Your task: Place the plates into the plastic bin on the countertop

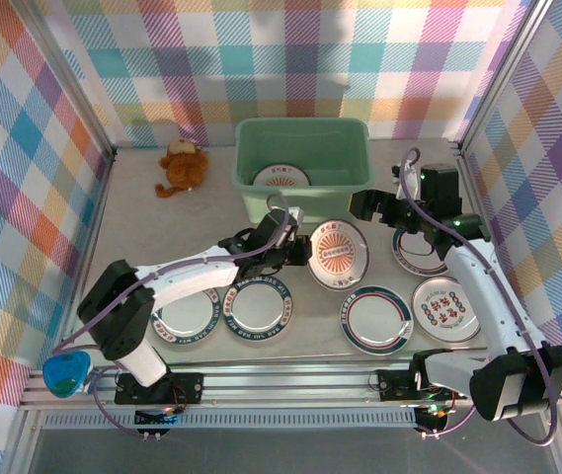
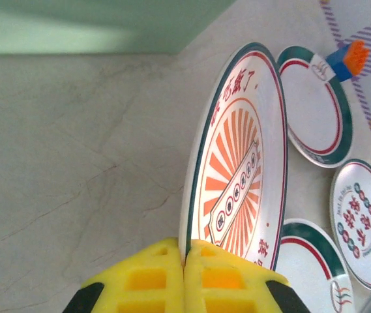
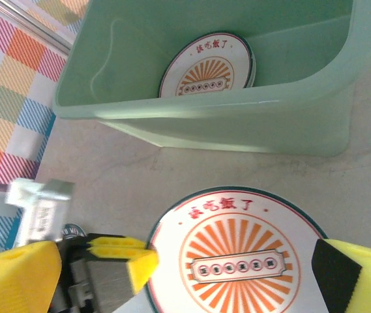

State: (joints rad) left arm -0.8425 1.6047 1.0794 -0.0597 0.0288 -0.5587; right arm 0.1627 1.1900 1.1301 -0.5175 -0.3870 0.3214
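My left gripper point(image 1: 300, 252) point(image 2: 186, 251) is shut on the left rim of an orange sunburst plate point(image 1: 338, 254) point(image 2: 237, 163) point(image 3: 237, 254), just in front of the mint-green plastic bin point(image 1: 300, 125) point(image 3: 250, 127). A second sunburst plate point(image 1: 281, 177) point(image 3: 206, 65) lies inside the bin. My right gripper point(image 1: 371, 205) point(image 3: 188, 277) hovers open above the held plate, its fingers well apart on either side. Several more plates lie on the countertop point(image 1: 162, 237): two near the left arm point(image 1: 187, 314) point(image 1: 257, 306), two at front right point(image 1: 376, 318) point(image 1: 445, 308), one partly under the right arm point(image 1: 414, 249).
A brown stuffed toy point(image 1: 182, 166) lies left of the bin near the back wall. A blue object point(image 1: 66, 373) sits on the front rail at the left. Plaid walls and aluminium rails close in the sides and back.
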